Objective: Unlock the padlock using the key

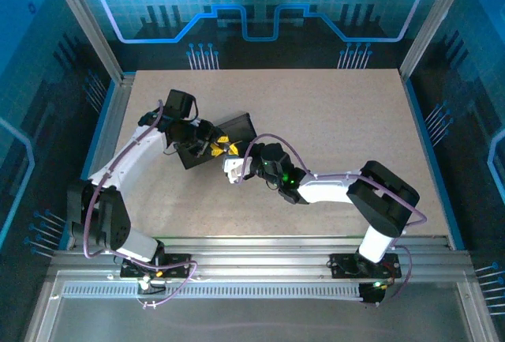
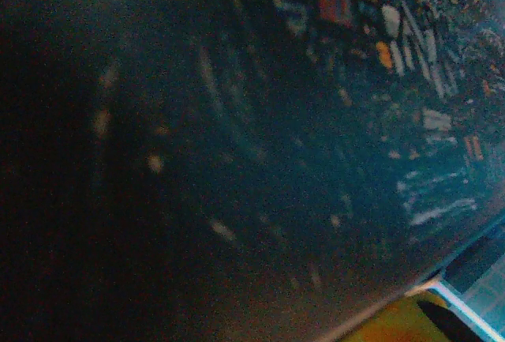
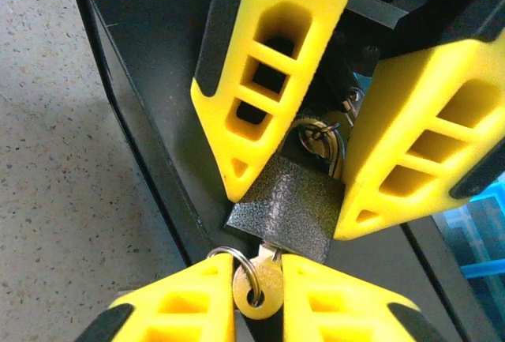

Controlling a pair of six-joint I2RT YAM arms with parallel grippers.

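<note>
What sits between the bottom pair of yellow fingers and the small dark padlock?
The key, in the right wrist view: the right gripper pinches its head, its blade reaching the padlock underside.

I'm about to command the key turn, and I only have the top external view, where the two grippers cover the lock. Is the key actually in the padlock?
Observer: Yes. In the right wrist view the blade of the key runs up into the underside of the padlock.
Operator: Does the right gripper have hold of it?
Observer: The right gripper is shut on the key's round head, with the key ring beside it.
Operator: And the padlock body, is it braced?
Observer: The left gripper is shut on it, pressing against both of its sides.
</note>
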